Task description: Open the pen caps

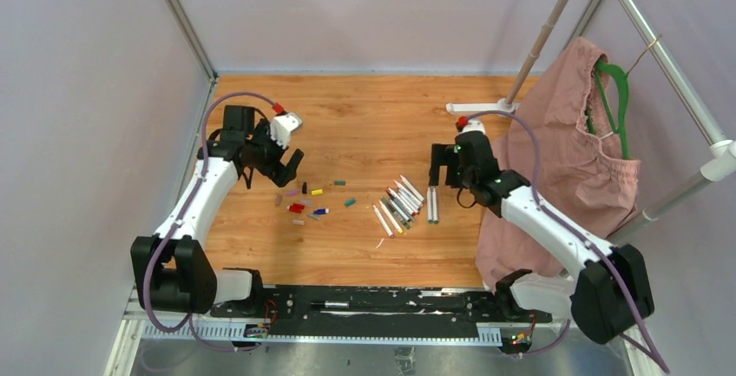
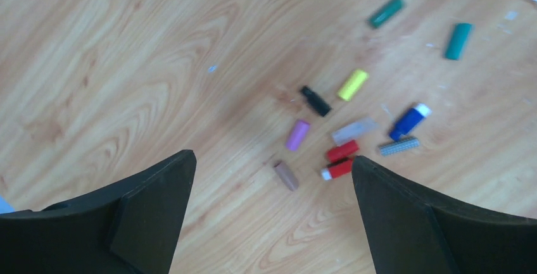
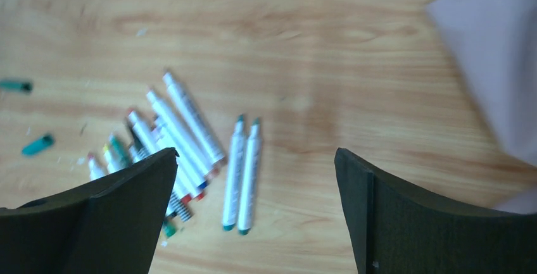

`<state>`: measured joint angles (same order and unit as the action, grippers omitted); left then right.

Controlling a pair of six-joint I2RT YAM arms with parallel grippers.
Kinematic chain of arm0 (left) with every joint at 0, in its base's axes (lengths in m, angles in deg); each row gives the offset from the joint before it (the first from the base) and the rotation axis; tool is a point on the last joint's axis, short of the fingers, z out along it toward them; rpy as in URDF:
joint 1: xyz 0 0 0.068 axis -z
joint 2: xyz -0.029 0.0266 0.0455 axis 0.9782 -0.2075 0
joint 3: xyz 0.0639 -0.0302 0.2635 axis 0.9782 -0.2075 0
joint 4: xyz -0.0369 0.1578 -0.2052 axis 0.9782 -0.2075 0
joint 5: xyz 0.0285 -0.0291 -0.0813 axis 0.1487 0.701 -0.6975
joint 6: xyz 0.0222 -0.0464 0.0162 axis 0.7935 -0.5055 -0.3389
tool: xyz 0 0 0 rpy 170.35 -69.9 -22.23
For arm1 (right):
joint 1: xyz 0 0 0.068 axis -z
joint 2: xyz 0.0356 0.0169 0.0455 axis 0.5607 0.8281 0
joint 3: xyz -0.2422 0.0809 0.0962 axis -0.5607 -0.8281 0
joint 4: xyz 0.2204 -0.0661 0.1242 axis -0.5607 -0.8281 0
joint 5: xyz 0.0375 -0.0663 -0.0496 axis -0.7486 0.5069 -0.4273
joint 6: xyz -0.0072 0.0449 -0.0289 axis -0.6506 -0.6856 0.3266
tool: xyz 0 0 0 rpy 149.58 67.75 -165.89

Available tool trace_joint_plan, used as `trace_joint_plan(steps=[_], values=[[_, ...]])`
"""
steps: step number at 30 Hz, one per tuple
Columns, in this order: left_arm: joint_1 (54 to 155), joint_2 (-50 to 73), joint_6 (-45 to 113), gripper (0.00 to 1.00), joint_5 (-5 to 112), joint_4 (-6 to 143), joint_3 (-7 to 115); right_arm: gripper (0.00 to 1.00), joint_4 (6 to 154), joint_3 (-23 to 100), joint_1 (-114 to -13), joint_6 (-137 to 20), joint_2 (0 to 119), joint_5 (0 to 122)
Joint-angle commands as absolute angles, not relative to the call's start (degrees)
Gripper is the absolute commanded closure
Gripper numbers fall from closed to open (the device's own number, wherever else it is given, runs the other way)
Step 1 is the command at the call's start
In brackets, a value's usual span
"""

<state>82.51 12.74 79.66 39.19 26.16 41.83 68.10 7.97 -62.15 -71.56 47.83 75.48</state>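
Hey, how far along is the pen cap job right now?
Done: many pen caps lie loose, apart from the white pens heaped nearby and a pair of pens beside them. In hand: nothing; the left pincer and right pincer are both open and empty. Left: possibly nothing, though I cannot tell whether any heaped pen has a cap.

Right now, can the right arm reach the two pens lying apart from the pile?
Probably yes: the right gripper hangs open over the two pens, and nothing covers them.
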Motion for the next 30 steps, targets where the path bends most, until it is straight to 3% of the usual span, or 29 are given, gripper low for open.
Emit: trace_joint_plan(steps=[1, 6, 10, 22, 30], values=[[78.94, 13.9, 69.4, 0.0, 44.42, 44.27, 33.77, 0.0, 64.38, 6.96, -58.98, -71.26, 42.03, 95.96], [78.6, 14.54, 63.24, 0.0, 46.72, 60.34, 22.84, 0.0, 78.98, -1.91, -56.25, -60.38, 39.87, 112.11], [76.5, 15.91, 58.79, 0.0, 46.72, 78.53, 12.85, 0.0, 89.49, -8.56, -52.18, -59.13, 38.78, 113.13], [76.0, 11.29, 52.3, 0.0, 44.24, 106.88, 2.53, 0.0, 117.32, -24.1, -41.31, -55.29, 39.2, 110.61], [75.74, 10.96, 50.17, 0.0, 47.94, 126.41, -7.56, 0.0, 136.2, -26.64, -38.69, -52.9, 51.61, 98.76]])
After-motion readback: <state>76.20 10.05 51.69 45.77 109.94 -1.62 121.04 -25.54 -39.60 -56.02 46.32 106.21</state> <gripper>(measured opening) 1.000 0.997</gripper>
